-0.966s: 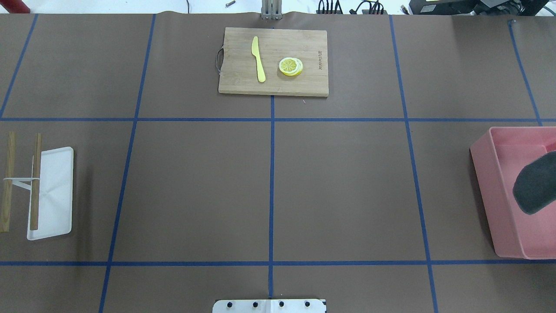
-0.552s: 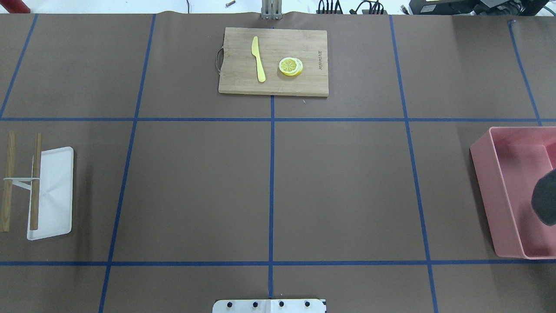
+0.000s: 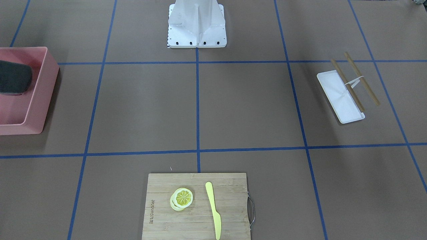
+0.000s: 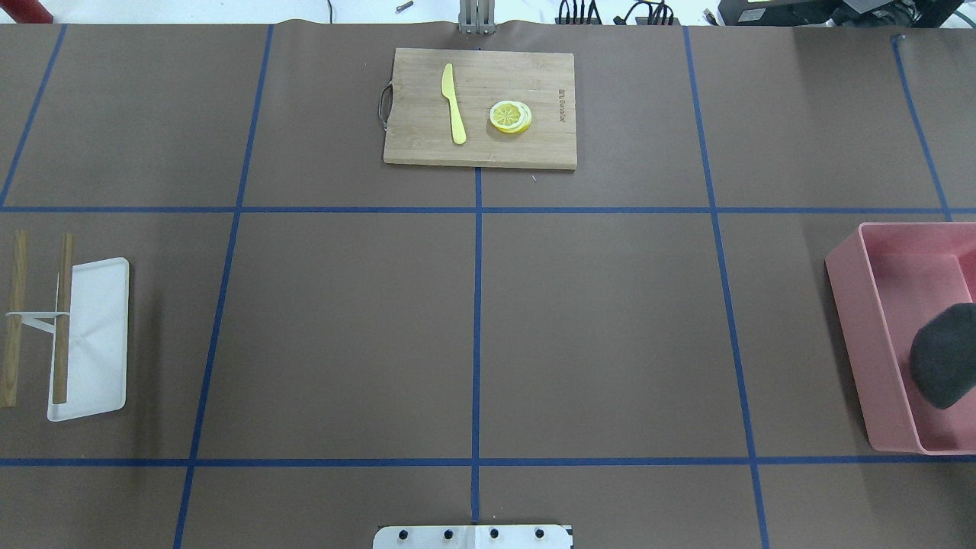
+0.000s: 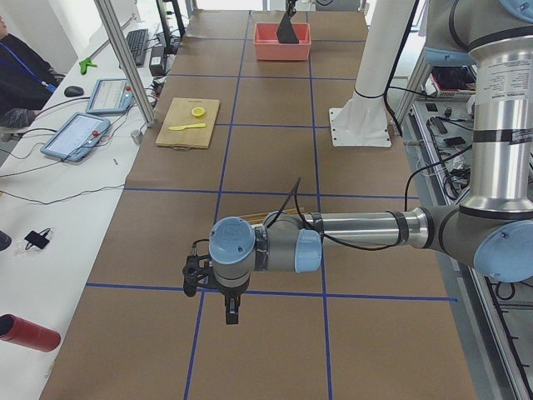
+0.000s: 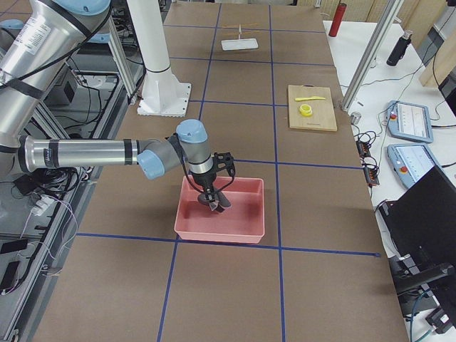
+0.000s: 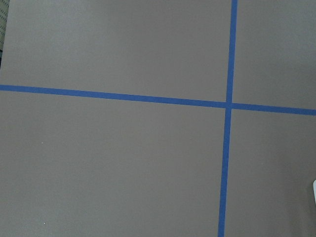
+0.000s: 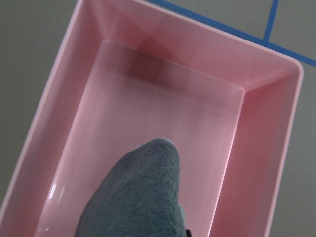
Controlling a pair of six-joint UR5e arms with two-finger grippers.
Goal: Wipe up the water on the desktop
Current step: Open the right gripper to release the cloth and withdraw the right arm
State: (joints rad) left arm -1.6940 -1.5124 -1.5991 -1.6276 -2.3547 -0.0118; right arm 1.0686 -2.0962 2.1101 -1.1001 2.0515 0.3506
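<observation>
The desktop is brown with blue tape lines; I see no water on it. A dark grey cloth hangs over the inside of a pink bin at the table's right end. It fills the lower middle of the right wrist view. My right gripper holds the cloth from above, over the bin. My left gripper hangs low over bare desktop at the left end; I cannot tell whether it is open or shut. The left wrist view shows only the desktop.
A bamboo cutting board with a yellow knife and lemon slices lies at the far middle. A white tray and two wooden sticks lie at the left. The robot's base stands at the near edge.
The cloth swung right toward the view's edge, then came back a little left. It now hangs lower over the bin. Nothing else moved.
</observation>
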